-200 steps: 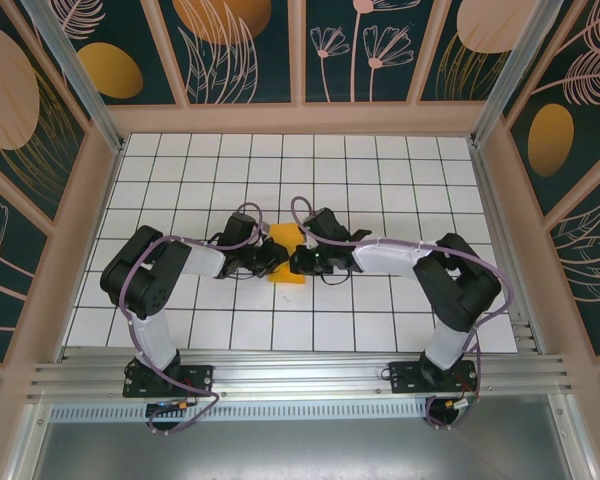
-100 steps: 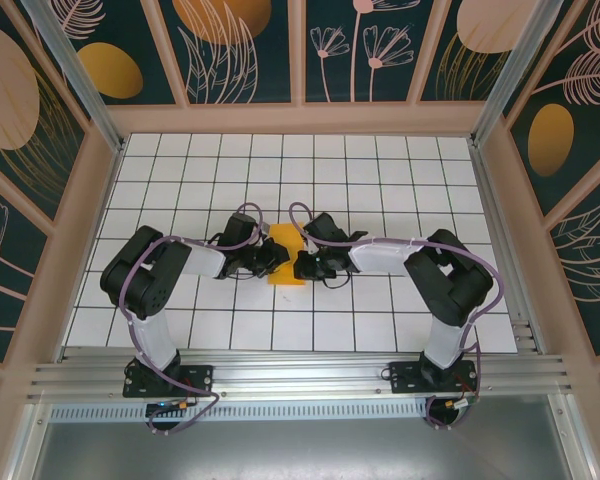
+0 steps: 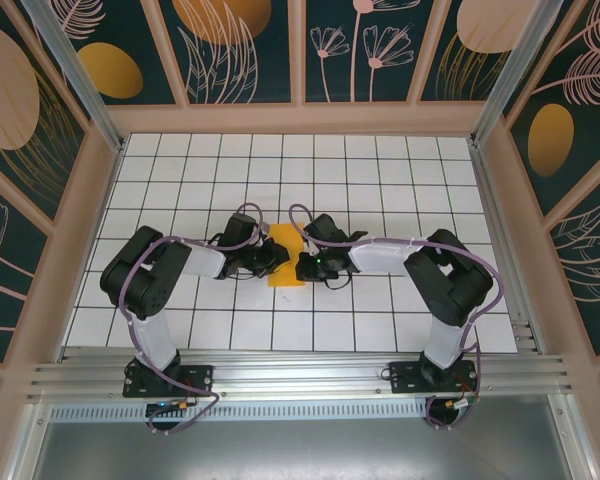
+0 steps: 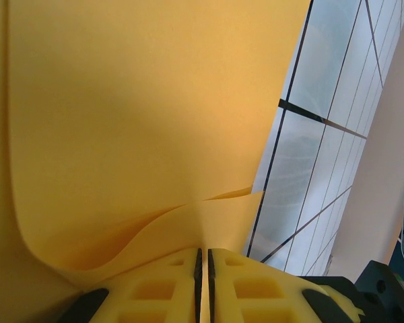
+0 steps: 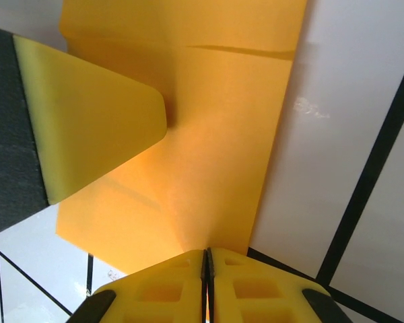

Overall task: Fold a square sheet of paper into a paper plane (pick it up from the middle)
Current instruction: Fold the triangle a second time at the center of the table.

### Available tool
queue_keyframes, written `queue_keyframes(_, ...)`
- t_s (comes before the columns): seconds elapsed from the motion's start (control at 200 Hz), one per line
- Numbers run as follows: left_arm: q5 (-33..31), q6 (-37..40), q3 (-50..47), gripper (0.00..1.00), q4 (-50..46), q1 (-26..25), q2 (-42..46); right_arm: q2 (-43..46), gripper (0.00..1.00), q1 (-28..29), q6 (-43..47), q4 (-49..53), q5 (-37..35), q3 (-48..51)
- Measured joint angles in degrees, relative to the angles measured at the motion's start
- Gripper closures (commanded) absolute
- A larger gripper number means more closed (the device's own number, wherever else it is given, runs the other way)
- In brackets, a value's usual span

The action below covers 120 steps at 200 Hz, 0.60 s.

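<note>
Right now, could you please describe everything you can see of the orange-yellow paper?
The paper is thin, matte and orange-yellow, partly folded into a strip with a visible crease and overlapping layers. It sits over the middle of the white tiled table. The left pincer is shut on a curled edge of it, and the right pincer is shut on the opposite edge.

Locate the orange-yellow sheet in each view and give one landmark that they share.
Top external: the sheet sits mid-picture, at the middle of the table.
Left wrist: the sheet covers the left and centre, pinched in the left gripper at the bottom.
Right wrist: the sheet runs from top centre down into the right gripper.
Shared landmark: the table's white tiles with dark grid lines.
</note>
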<state>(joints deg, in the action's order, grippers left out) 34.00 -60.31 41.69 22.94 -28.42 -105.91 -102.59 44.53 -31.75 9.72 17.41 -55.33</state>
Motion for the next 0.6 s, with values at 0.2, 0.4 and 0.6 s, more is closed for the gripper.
queue_keyframes(0.2,0.0,0.0,0.0,0.85,0.0,0.0,0.0,0.1,0.88,0.2,0.7,0.0,0.6,0.0)
queue_keyframes(0.4,0.0,0.0,0.0,0.85,0.0,0.0,0.0,0.1,0.88,0.7,1.4,0.6,0.6,-0.2)
queue_keyframes(0.6,0.0,0.0,0.0,0.86,0.0,0.0,0.0,0.0,0.88,1.0,1.4,1.3,0.0,-0.5)
